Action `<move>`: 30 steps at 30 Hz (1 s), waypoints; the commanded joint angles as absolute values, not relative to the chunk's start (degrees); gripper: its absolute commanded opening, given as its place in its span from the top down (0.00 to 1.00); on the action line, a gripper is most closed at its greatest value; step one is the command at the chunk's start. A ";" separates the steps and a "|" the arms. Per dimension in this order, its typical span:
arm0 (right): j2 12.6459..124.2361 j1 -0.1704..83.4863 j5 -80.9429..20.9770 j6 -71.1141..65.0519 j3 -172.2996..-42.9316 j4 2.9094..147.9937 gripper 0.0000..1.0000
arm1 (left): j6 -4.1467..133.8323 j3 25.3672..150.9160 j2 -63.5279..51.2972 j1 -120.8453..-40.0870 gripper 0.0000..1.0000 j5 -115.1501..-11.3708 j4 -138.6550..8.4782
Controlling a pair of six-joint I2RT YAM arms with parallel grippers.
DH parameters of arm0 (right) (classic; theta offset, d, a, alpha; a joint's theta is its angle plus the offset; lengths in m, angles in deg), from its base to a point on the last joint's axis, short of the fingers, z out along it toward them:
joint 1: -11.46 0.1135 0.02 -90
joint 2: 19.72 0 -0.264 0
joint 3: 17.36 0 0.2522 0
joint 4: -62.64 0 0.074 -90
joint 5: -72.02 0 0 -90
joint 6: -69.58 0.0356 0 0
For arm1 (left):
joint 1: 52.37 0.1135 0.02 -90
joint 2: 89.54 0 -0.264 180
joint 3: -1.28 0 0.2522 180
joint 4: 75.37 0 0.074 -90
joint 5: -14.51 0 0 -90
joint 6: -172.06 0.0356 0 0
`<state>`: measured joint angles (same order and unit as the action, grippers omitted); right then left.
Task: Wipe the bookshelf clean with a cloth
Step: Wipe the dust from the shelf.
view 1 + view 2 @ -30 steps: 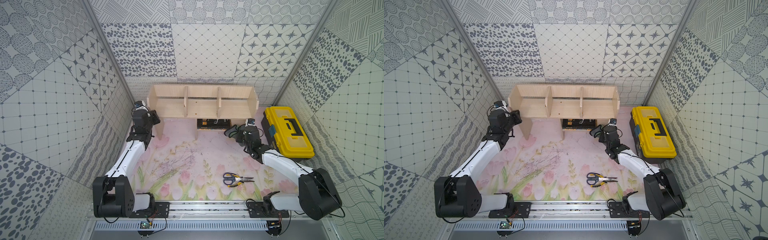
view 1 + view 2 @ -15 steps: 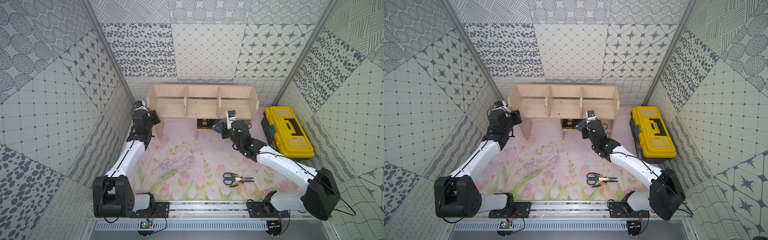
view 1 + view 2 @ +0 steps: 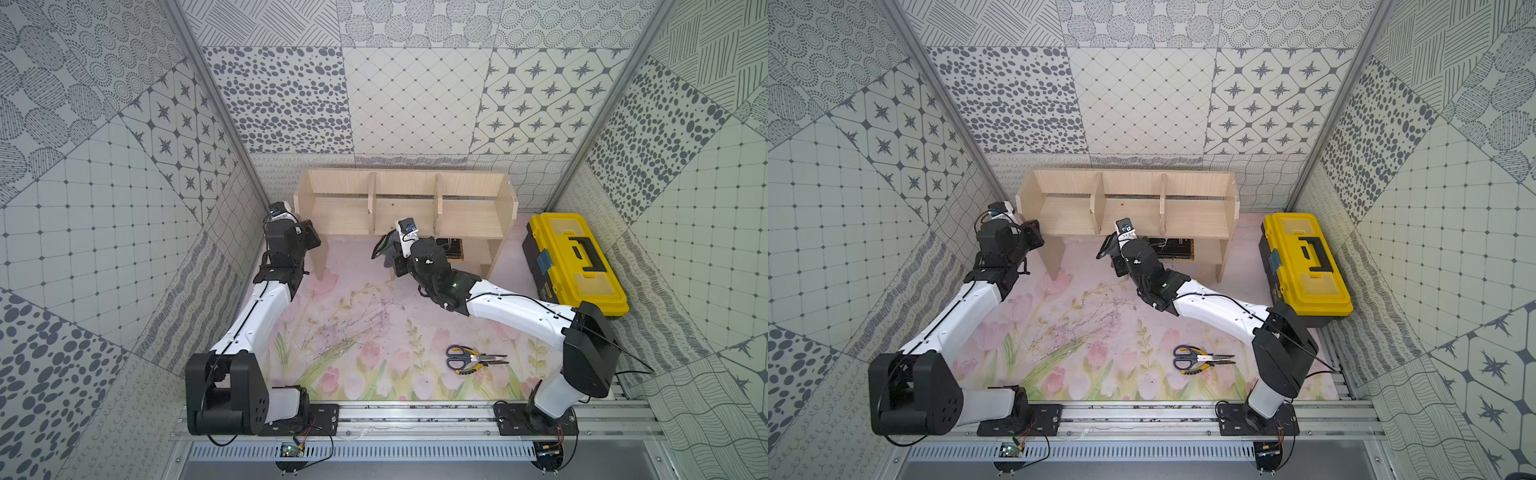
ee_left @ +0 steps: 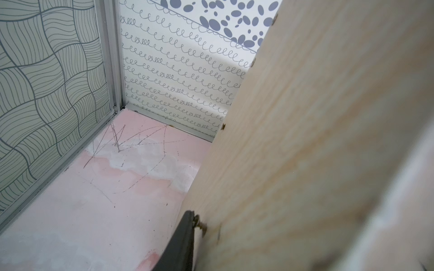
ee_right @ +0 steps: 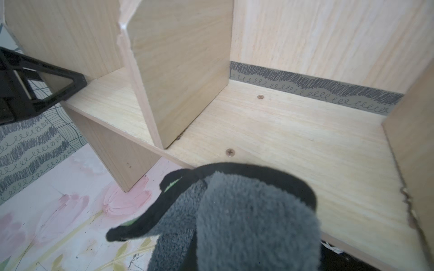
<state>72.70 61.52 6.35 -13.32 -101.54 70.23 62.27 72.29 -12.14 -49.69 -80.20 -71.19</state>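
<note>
The pale wood bookshelf (image 3: 340, 216) (image 3: 1067, 216) stands against the back wall in both top views. My left gripper (image 3: 312, 237) (image 3: 1034, 237) is shut on its left side panel (image 4: 317, 117). One black finger (image 4: 183, 239) lies flat against that panel. My right gripper (image 3: 388, 253) is shut on the dark grey cloth (image 3: 381, 249) (image 3: 1106, 248). The bunched cloth (image 5: 246, 211) hangs at the front edge of the shelf board (image 5: 293, 131), before the middle bay and hiding the fingers. A green edge peeks out.
A yellow and black toolbox (image 3: 575, 262) sits right of the shelf. Scissors (image 3: 473, 359) lie on the floral mat at the front right. A dark object (image 3: 452, 248) rests on the small lower shelf. Patterned walls close in on three sides.
My right arm has swung left with the cloth, from beside the toolbox to the front of the middle bay. The left arm has stayed on the side panel.
</note>
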 commanded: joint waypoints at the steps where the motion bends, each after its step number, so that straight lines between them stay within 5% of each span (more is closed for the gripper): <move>1: 63.59 56.60 10.29 -11.32 -95.80 66.29 1.00 | 62.38 71.82 -12.34 -49.90 1.00 -79.54 -68.21; 9: 46.28 37.06 8.09 -4.96 -82.52 76.10 1.00 | 62.51 71.90 -12.21 -49.96 1.00 -79.69 -68.12; 15: 45.97 26.87 1.69 1.91 -70.91 75.26 1.00 | 62.64 71.80 -12.30 -50.15 1.00 -79.87 -68.03; 30: 51.74 25.17 -5.69 4.15 -69.79 74.48 1.00 | 62.32 74.03 -12.19 -52.10 1.00 -82.25 -64.84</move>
